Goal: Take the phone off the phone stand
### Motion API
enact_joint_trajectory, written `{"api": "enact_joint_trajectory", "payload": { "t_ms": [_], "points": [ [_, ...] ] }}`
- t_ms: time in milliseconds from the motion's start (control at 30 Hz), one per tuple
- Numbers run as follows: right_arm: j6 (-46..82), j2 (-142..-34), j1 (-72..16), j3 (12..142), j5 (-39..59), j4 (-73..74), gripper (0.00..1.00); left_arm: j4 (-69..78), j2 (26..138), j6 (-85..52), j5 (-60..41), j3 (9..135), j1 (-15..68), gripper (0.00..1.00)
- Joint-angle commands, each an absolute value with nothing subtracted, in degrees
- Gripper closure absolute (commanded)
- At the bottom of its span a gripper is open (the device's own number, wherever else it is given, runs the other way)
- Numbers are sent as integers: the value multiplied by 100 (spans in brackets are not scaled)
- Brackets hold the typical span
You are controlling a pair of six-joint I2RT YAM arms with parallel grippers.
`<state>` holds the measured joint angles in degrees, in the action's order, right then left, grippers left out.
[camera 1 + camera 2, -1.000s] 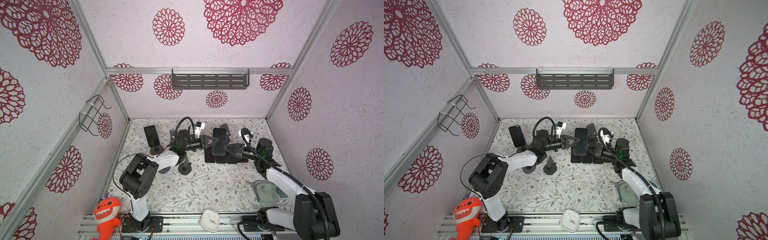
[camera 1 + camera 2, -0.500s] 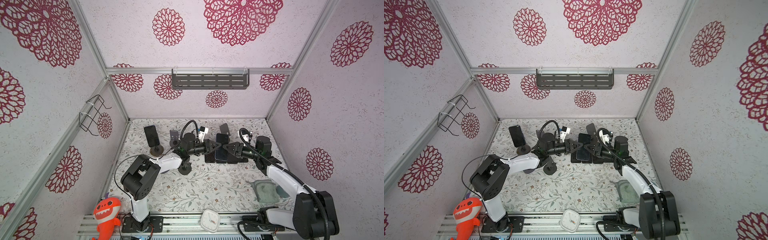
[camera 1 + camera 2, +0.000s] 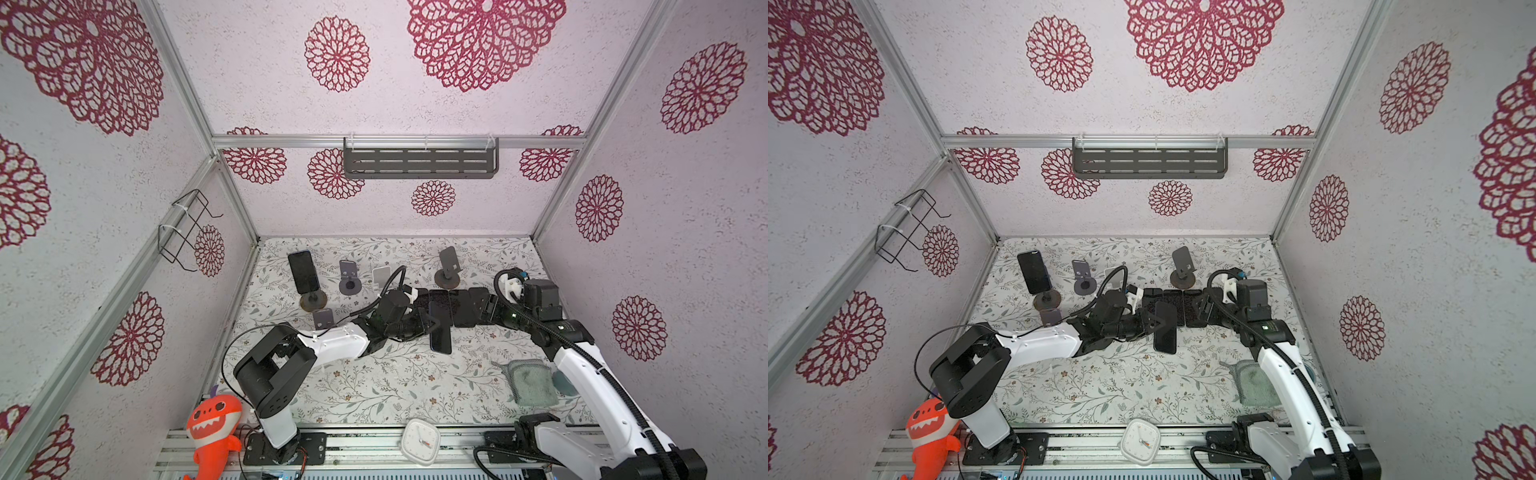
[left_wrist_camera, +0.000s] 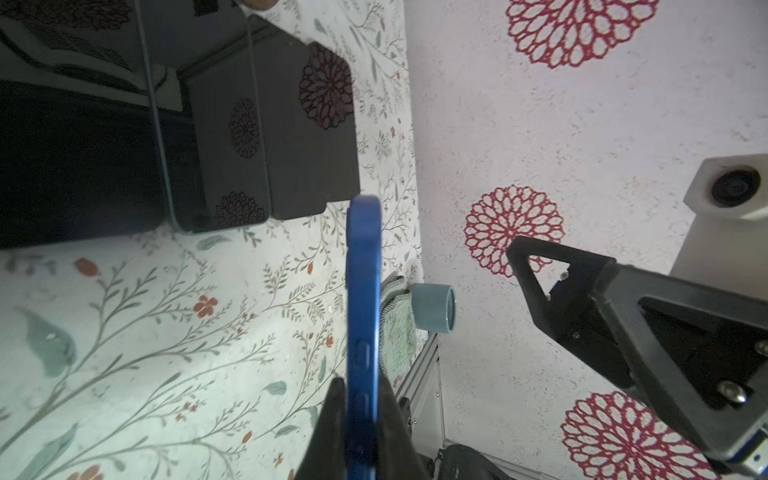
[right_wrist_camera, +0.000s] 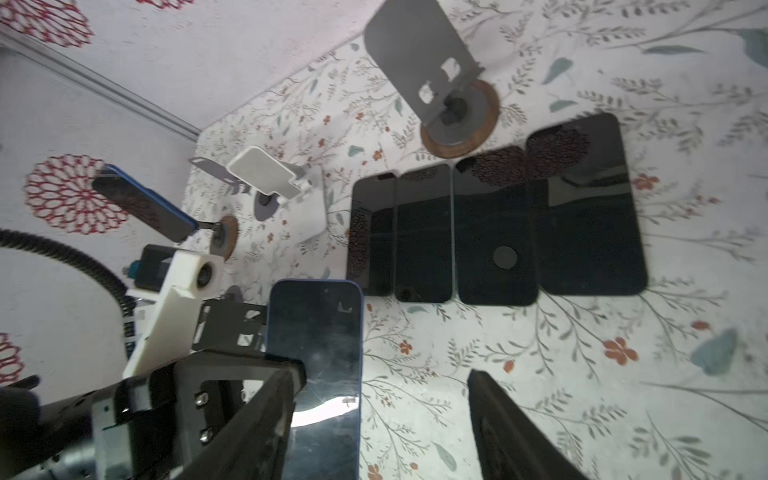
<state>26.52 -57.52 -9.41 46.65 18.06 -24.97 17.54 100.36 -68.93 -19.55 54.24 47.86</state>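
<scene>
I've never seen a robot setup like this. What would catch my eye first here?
Probably the left arm, whose jaws pinch a blue phone at the middle of the flowered table, right beside a neat row of four dark phones lying flat. Then the big red flower patterns on the walls, and the orange shark toy at the front left corner.

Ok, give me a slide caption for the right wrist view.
Left gripper holding a blue-edged phone beside four dark phones lying in a row on the floral mat.
</scene>
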Motion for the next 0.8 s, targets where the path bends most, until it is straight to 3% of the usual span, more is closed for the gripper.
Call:
{"api": "enact_joint_trajectory", "payload": {
  "t_ms": [0, 767],
  "points": [
    [2579, -5654, -932, 4383, 1311, -2989, 30, 2322, 10233, -7283, -1690, 5334, 4903, 100],
    [2812, -5601, -932, 3916, 1527, -3008, 29, 3384, 11355, -8473, -1789, 5095, 5221, 100]
  ]
}}
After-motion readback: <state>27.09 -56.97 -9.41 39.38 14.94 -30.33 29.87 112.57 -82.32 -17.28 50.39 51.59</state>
